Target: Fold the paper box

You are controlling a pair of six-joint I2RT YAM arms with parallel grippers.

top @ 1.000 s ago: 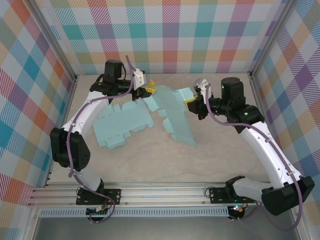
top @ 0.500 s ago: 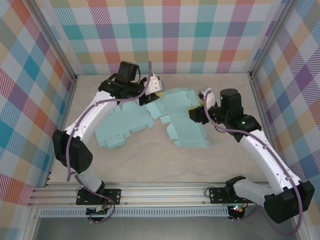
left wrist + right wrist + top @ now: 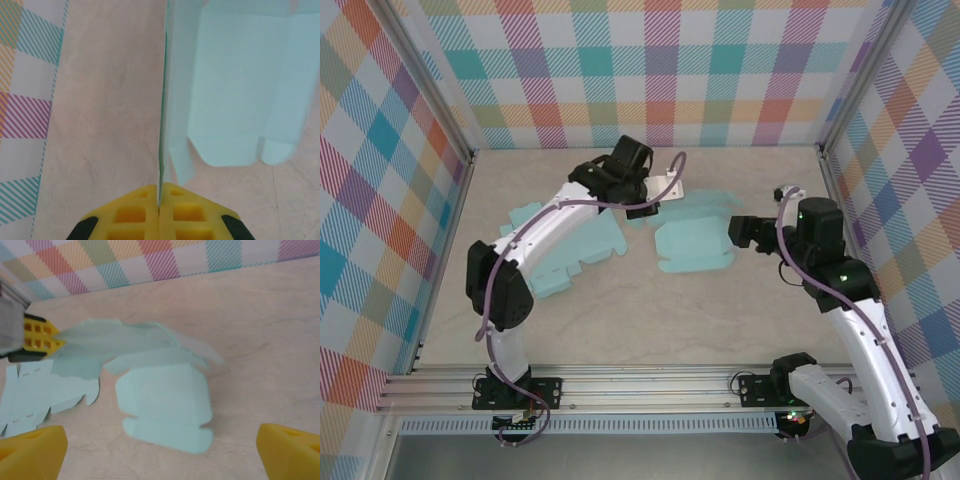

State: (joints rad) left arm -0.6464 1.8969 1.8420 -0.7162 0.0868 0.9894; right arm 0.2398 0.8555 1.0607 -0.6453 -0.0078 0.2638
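Observation:
The paper box is a pale blue cut-out sheet (image 3: 695,243) that lies mostly flat on the table, its far flap raised. My left gripper (image 3: 642,213) is shut on that raised flap; in the left wrist view the thin paper edge (image 3: 162,100) runs straight into the closed yellow fingertips (image 3: 159,200). My right gripper (image 3: 738,232) stands open just right of the sheet, apart from it. In the right wrist view the sheet (image 3: 165,405) lies ahead between the spread yellow fingers (image 3: 30,450), with the left gripper's yellow fingers (image 3: 40,337) pinching its far left corner.
A second flat pale blue cut-out (image 3: 555,255) lies to the left under the left arm. Checked walls (image 3: 660,70) and metal posts (image 3: 830,130) enclose the table (image 3: 650,320). Bare tabletop runs along the near side.
My right gripper opened, released the sheet and drew back to the right. The left arm swung right with the flap in its grip, and the sheet settled flatter on the table.

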